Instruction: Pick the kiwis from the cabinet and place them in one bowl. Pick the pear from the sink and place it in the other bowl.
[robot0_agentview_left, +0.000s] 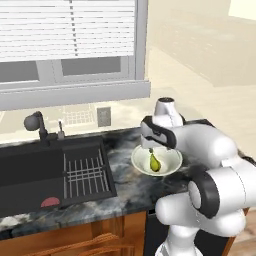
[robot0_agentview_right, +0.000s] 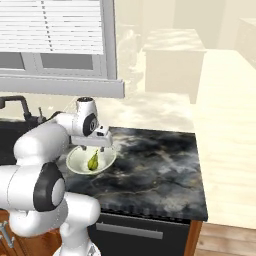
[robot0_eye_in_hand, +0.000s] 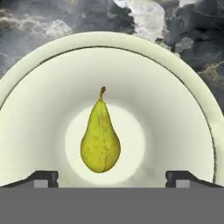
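A yellow-green pear (robot0_eye_in_hand: 100, 140) with a thin dark stem lies free in the middle of an off-white bowl (robot0_eye_in_hand: 183, 87). The bowl (robot0_agentview_left: 170, 162) stands on the dark marble counter, to the right of the sink (robot0_agentview_left: 30, 170). My gripper (robot0_eye_in_hand: 112, 178) hangs straight above the pear, open, its two fingertips (robot0_eye_in_hand: 43, 178) wide apart on either side of the fruit and touching nothing. In the base views the gripper (robot0_agentview_left: 151, 148) (robot0_agentview_right: 94, 148) sits just over the pear (robot0_agentview_left: 154, 163) (robot0_agentview_right: 93, 161) in the bowl (robot0_agentview_right: 107, 159). The kiwis are out of view.
The black sink holds a grey wire rack (robot0_agentview_left: 86, 175) and a flat reddish-pink thing (robot0_agentview_left: 50, 202), with a black faucet (robot0_agentview_left: 36, 123) behind. Dark counter (robot0_agentview_right: 155, 160) stretches right of the bowl to its edge. A window with blinds (robot0_agentview_left: 65, 30) lies behind.
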